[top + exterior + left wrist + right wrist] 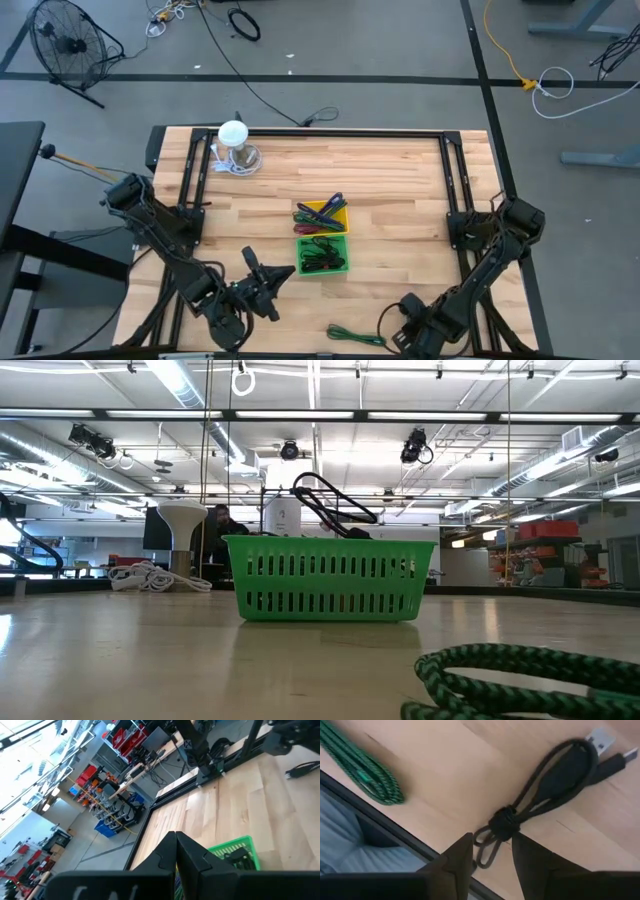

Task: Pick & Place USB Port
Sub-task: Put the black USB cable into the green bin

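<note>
Step in hand, as judged: the pick. The right gripper (492,852) sits low at the near edge of the table (400,190), right of centre. Its fingers stand apart, one on each side of the looped tail of a black USB cable (555,785), which lies flat on the wood. The cable is coiled and bound at its middle by a tie (504,822); its plugs (610,747) point away from the gripper. From the wrist view it cannot be told whether the fingers touch the loop; the cable does not look lifted.

A green braided cable (362,767) lies near the black one, also at the near edge of the table, apart from it.

The left gripper (275,280) is closed and carries nothing. It waits over the table, near-left of the green basket (322,253).

The likely drop place is at table centre: the green basket, already holding dark cables, with a yellow basket (322,217) touching its far side, holding coloured cables. Which basket this cable belongs in cannot be told from the task line.

Next move, as judged: the fingers should close on the bundle, preferably at or near the tie, since a thin loop could slip out. Then the arm should lift straight up, clear of the green cable, and carry the bundle to the baskets.

Risk: the grip sits close to the table's edge, so a poor grasp could push the cable off.
</note>
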Available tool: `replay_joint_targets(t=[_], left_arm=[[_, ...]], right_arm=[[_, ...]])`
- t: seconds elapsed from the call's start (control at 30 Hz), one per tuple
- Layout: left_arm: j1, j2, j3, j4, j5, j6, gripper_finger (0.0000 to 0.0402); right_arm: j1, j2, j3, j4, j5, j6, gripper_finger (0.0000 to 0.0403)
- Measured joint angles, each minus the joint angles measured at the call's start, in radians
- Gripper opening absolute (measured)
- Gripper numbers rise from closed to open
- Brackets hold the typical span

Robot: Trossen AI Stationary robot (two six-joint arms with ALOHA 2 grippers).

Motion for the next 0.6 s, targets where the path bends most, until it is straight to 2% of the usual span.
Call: replay_joint_targets(t=[0.13,0.37,0.5,0.6], left_arm=[[0.019,0.0,0.0,0.0,0.0,0.0,0.0012],[0.045,0.0,0.0,0.0,0.0,0.022,0.0012],[0.046,0.0,0.0,0.0,0.0,0.016,0.0012],[0.045,0.0,0.0,0.0,0.0,0.015,0.0012]], right_arm=[[0.0,0.0,-0.023,0.008,-0.038,0.012,0.0137],[-0.011,0.0,-0.022,0.063,-0.043,-0.001,0.0137],[-0.011,0.0,-0.022,0.062,0.021,0.034,0.0137],[-0.011,0.0,-0.025,0.064,0.03,0.012,0.0137]])
